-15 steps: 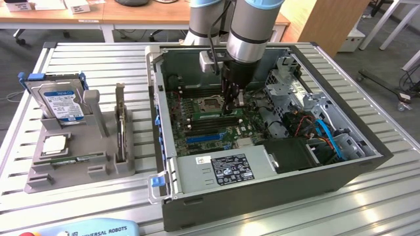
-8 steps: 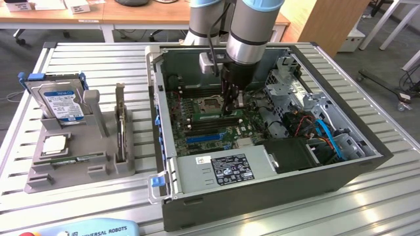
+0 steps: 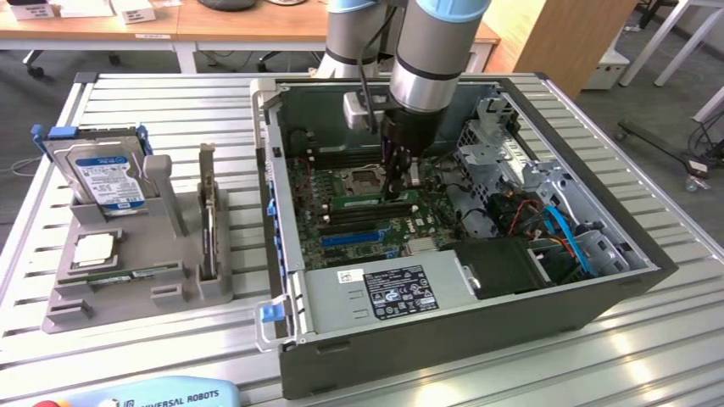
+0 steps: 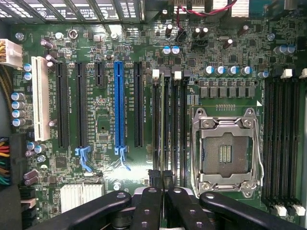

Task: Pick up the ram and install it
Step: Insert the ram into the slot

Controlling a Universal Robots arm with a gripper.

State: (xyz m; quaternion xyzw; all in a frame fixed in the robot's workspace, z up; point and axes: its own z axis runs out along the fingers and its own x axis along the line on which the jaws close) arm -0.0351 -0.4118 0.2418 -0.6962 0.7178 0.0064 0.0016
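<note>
1. Pincer (image 3: pixel 398 193) (image 4: pixel 163 188) first: your arm reaches down into the open computer box (image 3: pixel 453 339), and the two fingers (image 4: pixel 148 203) are squeezed together on the thin ram (image 3: pixel 364 203) (image 4: pixel 162 134).
2. You can see the ram standing on its edge at a long slot in the green board (image 4: pixel 103 129), just beside the silver chip socket (image 3: pixel 362 178) (image 4: pixel 225 151).
3. From your wrist view, the ram runs straight away from the fingertips, between the socket and the blue slot (image 4: pixel 118 105).

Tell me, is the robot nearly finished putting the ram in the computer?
Nearly, it seems. Done: the ram is already inside the computer, lying along the memory slots beside the empty processor socket. In hand: the gripper, jaws shut, sits right over it. Left: whether it's clicked fully in, I can't tell.
</note>
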